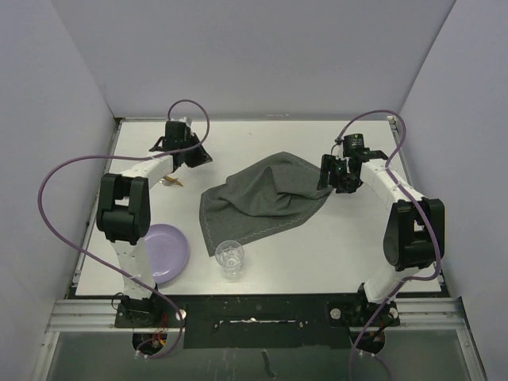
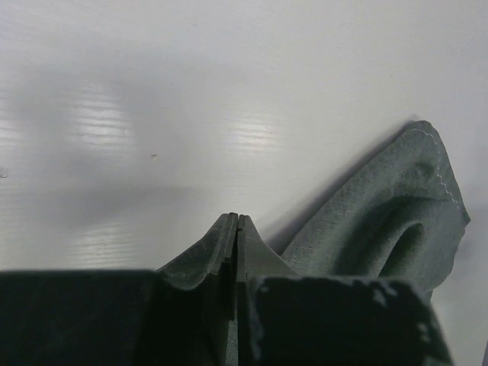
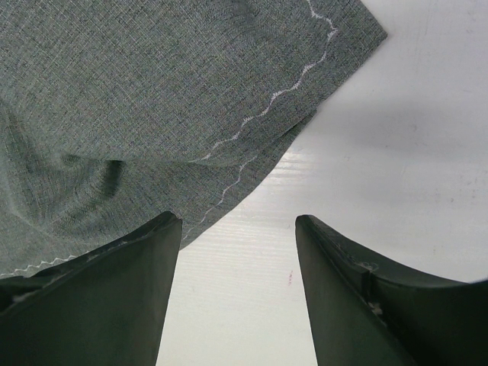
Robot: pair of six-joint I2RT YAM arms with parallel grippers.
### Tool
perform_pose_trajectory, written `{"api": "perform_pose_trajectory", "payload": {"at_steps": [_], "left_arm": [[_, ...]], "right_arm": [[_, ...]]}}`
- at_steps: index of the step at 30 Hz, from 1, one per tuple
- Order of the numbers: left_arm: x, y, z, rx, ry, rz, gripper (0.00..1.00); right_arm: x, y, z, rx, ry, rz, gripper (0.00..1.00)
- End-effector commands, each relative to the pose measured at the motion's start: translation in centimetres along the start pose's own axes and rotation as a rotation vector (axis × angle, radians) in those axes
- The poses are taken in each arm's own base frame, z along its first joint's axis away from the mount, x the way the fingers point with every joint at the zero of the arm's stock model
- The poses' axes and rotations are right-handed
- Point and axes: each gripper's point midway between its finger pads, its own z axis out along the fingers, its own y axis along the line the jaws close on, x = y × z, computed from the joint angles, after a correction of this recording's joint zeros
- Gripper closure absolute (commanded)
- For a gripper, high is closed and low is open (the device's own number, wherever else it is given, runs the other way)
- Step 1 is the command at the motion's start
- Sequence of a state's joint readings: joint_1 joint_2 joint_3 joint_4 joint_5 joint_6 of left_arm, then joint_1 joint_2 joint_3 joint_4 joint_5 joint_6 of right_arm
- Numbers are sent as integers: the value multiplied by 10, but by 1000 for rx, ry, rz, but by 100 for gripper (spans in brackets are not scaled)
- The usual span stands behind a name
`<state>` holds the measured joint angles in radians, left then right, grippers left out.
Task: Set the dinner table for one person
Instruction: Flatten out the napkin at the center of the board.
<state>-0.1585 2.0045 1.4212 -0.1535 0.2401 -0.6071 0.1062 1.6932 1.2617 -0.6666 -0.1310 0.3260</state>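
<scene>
The white dinner table [image 1: 349,238] carries a rumpled dark grey cloth placemat [image 1: 262,198] at its middle, one part humped up. My left gripper [image 1: 205,160] is shut with nothing in it, just off the cloth's far left corner. In the left wrist view the shut fingertips [image 2: 237,219] hover over bare table and the cloth [image 2: 396,221] lies to their right. My right gripper [image 1: 328,184] stands open at the cloth's right edge. In the right wrist view only table shows in the open gripper [image 3: 238,221]. The stitched cloth hem [image 3: 152,91] reaches its left finger [image 3: 137,267].
A lilac plate [image 1: 163,250] lies at the near left beside the left arm. A clear glass [image 1: 229,259] stands upright near the front edge, just below the cloth. A small tan object [image 1: 171,182] lies under the left forearm. Walls enclose the table on three sides.
</scene>
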Motion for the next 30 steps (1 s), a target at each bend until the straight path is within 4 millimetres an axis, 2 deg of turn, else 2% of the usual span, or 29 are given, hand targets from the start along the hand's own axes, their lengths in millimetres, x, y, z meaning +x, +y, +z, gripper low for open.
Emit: {"api": "perform_pose_trajectory", "payload": {"at_steps": [1,2,6,8,10,12,16,21,25,30], "left_arm": [[-36,-51,-52,93,-93,111,92],[-31,-54,-57,93,-78,117,88],[-17,-75,-92,142,-101,156,52],[-14,-85,-110,169,-133,170,42],[-13,-93,-127,189,-153,181,38],[-13,-101,-141,206,-169,197,28],[-12,-109,-163,224,-193,214,25],[-6,-108,-175,240,-207,218,22],[-5,-108,-175,247,-208,223,22],[-2,-107,-169,246,-191,224,21]], "right_arm": [[-22,10,-24,-24,-105,-20,37],[-22,11,-23,-28,-104,-20,36],[-21,9,-11,-31,-87,-15,35],[-23,5,-3,-25,-74,-4,35],[-26,1,5,-19,-62,9,35],[-29,-2,13,-9,-52,20,36],[-35,-16,24,36,-40,50,36],[-38,-44,37,59,-32,135,38],[-39,-55,46,68,-26,164,38],[-51,-60,57,48,-38,195,39]]}}
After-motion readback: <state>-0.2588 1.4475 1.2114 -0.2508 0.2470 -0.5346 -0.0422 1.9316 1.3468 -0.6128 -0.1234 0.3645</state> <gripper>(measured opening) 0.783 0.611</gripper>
